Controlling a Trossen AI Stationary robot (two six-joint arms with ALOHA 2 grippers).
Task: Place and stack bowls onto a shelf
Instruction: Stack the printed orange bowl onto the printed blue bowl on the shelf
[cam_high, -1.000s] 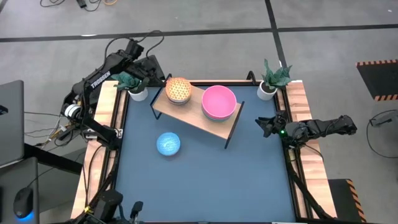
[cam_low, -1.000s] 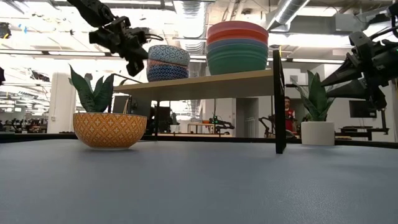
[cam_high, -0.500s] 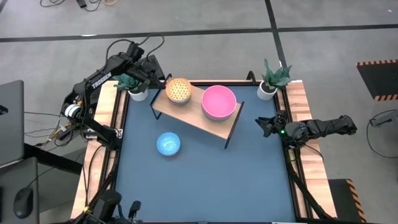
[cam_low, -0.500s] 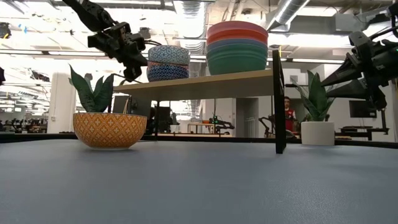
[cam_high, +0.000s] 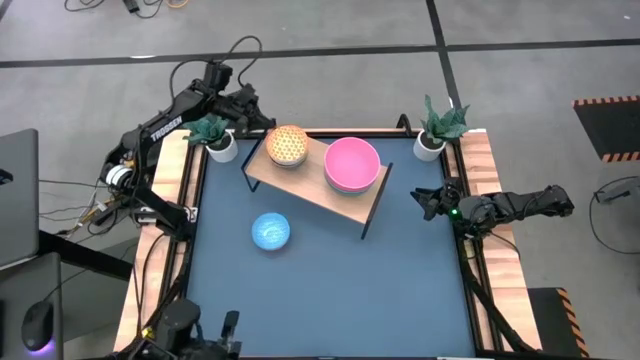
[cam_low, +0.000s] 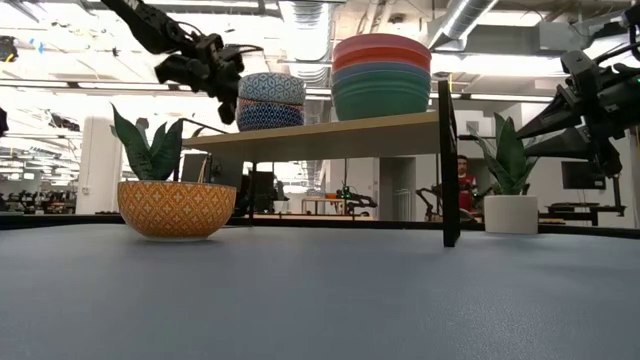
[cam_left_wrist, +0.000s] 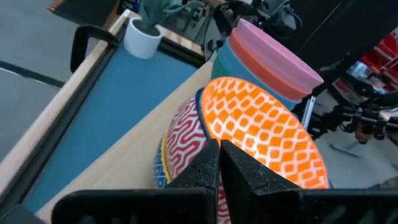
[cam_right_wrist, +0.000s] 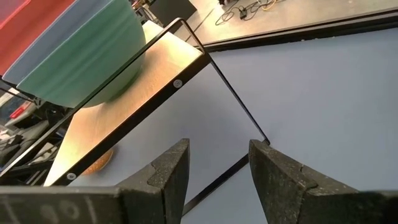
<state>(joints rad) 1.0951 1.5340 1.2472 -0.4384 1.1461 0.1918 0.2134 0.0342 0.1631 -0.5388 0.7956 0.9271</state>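
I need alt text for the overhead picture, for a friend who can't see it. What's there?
A wooden shelf on a blue table carries a stack of small patterned bowls beside a stack of large bowls, pink on top. A light blue bowl sits on the table; two robot arms wait at the sides.

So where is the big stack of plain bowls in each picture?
High view: the stack of plain bowls sits on the shelf's right half, pink on top.
Low view: top centre, on the shelf.
Left wrist view: upper middle, behind the patterned stack.
Right wrist view: upper left.
Shared landmark: the shelf.
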